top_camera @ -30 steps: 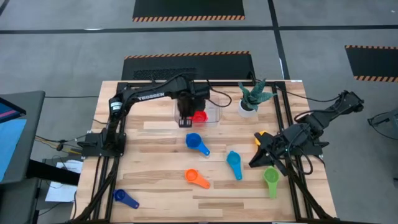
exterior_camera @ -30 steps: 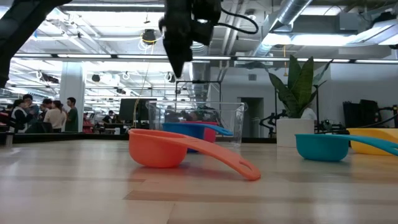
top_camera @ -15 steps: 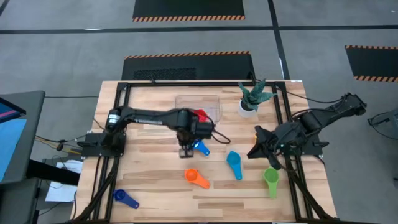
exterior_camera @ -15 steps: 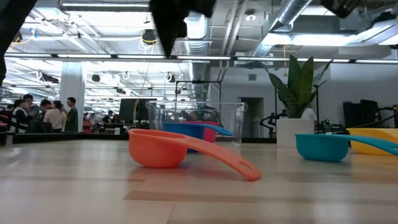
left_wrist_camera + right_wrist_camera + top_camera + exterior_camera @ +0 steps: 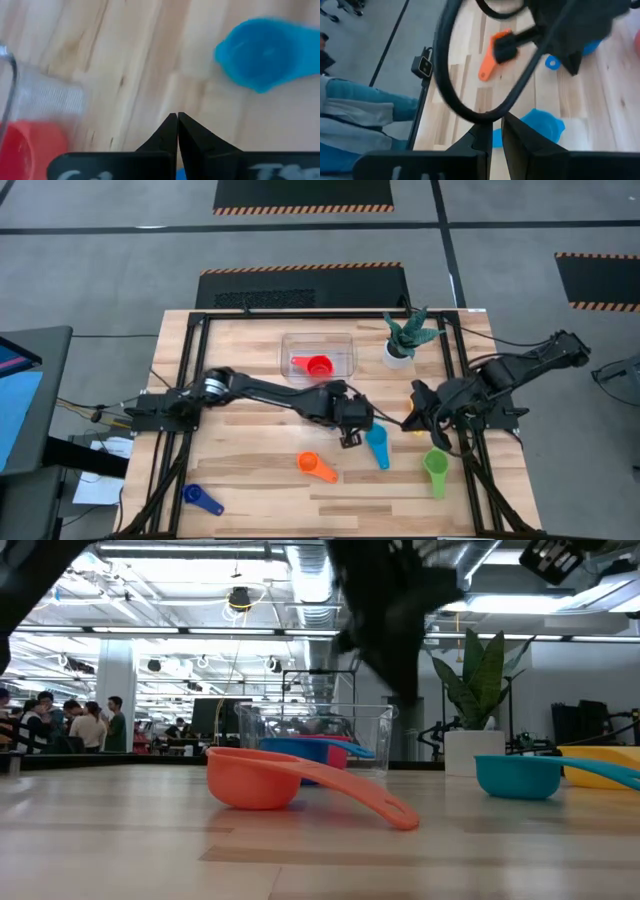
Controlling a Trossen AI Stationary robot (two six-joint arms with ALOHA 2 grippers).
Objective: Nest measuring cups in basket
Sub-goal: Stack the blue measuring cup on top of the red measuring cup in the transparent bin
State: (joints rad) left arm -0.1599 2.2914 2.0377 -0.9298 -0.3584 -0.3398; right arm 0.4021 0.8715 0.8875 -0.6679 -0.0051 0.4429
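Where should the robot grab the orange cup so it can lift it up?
Probably by the flat handle of the orange cup. The low view shows the handle sloping from the bowl's rim down to the table, thin enough for jaws to pinch. The bowl is wide and round. Coming straight down from above looks easiest, since nothing lies close beside it.

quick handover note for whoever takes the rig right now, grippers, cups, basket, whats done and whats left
Left gripper: shut, empty, over the table centre between the orange cup and teal cup.
Right gripper: fingers nearly together, holding nothing visible, near the right edge by the plant.
Done: red cup lies in the basket.
Left: the orange, teal, green cup and dark blue cup are on the table in the high view. The low view also shows a blue cup and yellow cup.
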